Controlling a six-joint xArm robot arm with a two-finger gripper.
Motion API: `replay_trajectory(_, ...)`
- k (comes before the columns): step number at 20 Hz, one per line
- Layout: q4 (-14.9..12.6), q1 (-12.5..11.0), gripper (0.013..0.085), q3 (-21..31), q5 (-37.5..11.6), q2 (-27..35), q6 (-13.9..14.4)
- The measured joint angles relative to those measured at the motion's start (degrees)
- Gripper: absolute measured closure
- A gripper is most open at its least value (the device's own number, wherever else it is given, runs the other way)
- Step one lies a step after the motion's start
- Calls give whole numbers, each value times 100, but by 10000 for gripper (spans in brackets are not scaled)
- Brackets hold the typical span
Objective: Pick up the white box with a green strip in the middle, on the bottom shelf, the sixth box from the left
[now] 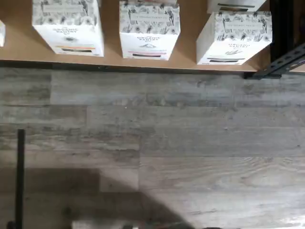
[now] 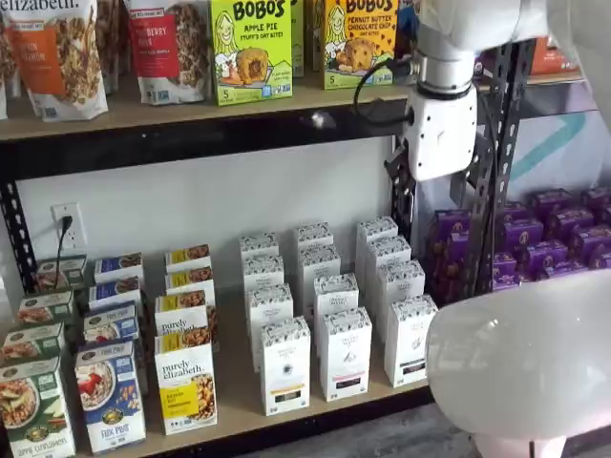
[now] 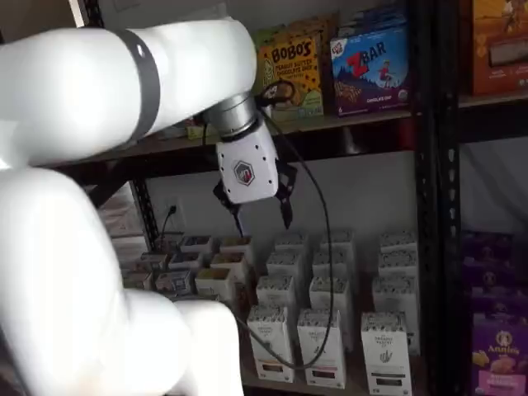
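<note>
The gripper (image 3: 259, 216) is found hanging over the floor in front of the white cartons, fingers spread with a plain gap and nothing held. The white box (image 2: 410, 341) is judged to be the front carton of the right-hand column on the bottom shelf (image 2: 239, 405), close to the black upright (image 2: 497, 162). A descent and approach from the open front is advised, fingers set on the carton's two narrow sides. Little room is seen between columns, and the neighbouring carton (image 2: 345, 353) could be knocked; the floor (image 1: 152, 143) before the board's edge lies free
</note>
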Motion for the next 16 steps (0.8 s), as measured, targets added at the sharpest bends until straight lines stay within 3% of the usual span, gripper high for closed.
replay_trajectory(8, -10, -192, 130, 591, -1171, 694, -94)
replay_trajectory(14, -60, -346, 130, 897, -2134, 1606, -153)
replay_trajectory(16, 85, -415, 130, 983, -2515, 1928, -290)
